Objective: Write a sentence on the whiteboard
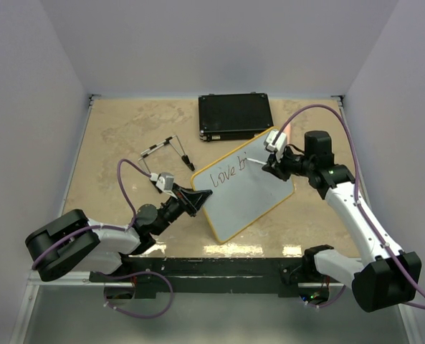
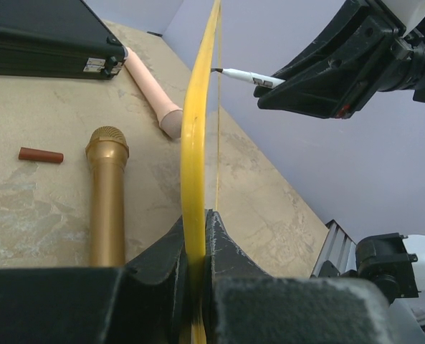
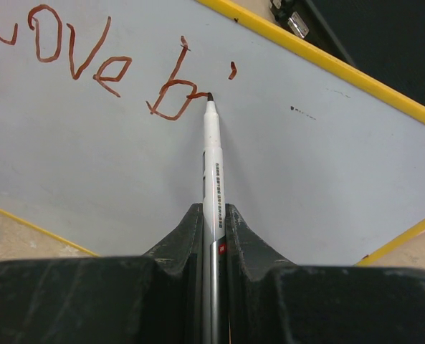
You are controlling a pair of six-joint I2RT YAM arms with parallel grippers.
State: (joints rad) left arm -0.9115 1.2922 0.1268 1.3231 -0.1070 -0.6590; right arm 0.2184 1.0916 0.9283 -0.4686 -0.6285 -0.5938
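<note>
The whiteboard (image 1: 251, 190), pale with a thin yellow frame, is tilted up off the table. My left gripper (image 1: 198, 199) is shut on its left edge; in the left wrist view the yellow frame (image 2: 195, 143) runs edge-on between the jaws. My right gripper (image 1: 269, 166) is shut on a white marker (image 3: 212, 165), whose tip touches the board face. The sentence (image 3: 90, 68) reads "Love b" in reddish-brown strokes, with a dot and a short stroke beside the b. The marker tip rests at the end of that stroke.
A black case (image 1: 235, 116) lies flat behind the board. A gold microphone (image 2: 107, 193), a pink cylinder (image 2: 153, 93) and a small red-brown cap (image 2: 41, 155) lie on the table under the board. A thin black-and-white folding stand lies left of the case.
</note>
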